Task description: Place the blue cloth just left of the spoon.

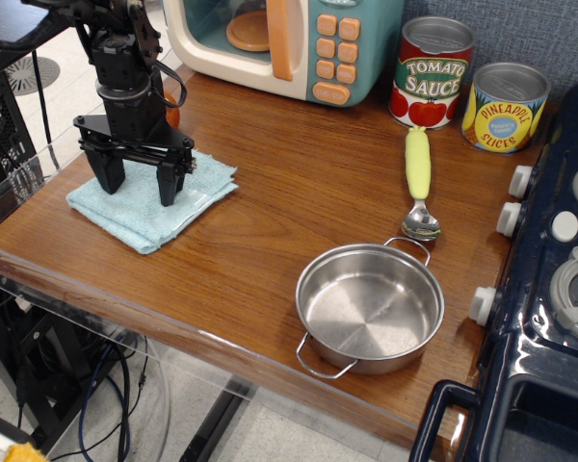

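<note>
nearest the camera, the front edge of the table point(222, 318) runs across the lower frame, and at about 4 o'clock a steel pot point(370, 308) stands on it, one handle toward the viewer. the dark stove point(549, 289) at 3 o'clock is cut off by the right and bottom borders, so only part of it shows.

further back, at about 9 o'clock, the blue cloth point(140, 214) lies flat near the table's left edge, its middle hidden under the gripper point(138, 181). the gripper is directly over the cloth with its two black fingers spread apart, tips down on or just above the fabric; contact is likely, though the view does not settle it. the arm point(123, 67) rises nearly upright from the gripper, and its top is cut off by the frame.

the spoon point(419, 183) lies well apart from the cloth, at about 2 o'clock, bowl toward the pot and yellow-green handle pointing away.

farthest back stand a toy microwave point(289, 43), cropped at the top, a tomato sauce can point(433, 72) and a pineapple slices can point(506, 106).
</note>
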You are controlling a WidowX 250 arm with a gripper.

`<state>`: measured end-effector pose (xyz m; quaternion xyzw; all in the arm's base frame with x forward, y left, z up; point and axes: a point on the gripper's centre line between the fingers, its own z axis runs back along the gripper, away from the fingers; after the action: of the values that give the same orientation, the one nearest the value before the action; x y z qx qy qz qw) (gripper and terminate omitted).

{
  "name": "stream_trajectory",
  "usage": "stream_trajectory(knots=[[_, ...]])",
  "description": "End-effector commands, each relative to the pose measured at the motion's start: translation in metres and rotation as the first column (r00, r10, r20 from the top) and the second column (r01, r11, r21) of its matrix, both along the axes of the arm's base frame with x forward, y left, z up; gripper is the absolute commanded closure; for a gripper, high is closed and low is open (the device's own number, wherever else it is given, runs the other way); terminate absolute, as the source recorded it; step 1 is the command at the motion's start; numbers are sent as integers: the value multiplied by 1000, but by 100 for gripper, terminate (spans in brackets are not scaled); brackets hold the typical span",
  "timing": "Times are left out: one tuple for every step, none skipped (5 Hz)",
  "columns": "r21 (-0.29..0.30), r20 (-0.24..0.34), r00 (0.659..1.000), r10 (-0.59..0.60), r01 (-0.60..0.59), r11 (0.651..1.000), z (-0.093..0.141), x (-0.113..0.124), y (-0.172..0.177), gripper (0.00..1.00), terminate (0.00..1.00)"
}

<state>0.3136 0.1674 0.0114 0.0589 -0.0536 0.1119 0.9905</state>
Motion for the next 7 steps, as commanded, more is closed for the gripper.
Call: stream_trajectory(knots=[[-98, 10, 994, -113, 114, 989, -14, 20, -34, 0, 0], [-97, 6, 985, -173, 173, 980, -14, 37, -56, 0, 0], [-118, 4, 969, -246, 245, 962, -21, 56, -88, 0, 0], [-138, 11, 955, -298, 296, 945, -25, 73, -114, 0, 0], [-139, -7, 943, -334, 330, 934, -29, 93, -140, 0, 0], [-156, 5, 920, -393, 389, 908, -28, 107, -167, 0, 0], [-159, 44, 889, -455, 456, 876, -18, 115, -190, 0, 0]])
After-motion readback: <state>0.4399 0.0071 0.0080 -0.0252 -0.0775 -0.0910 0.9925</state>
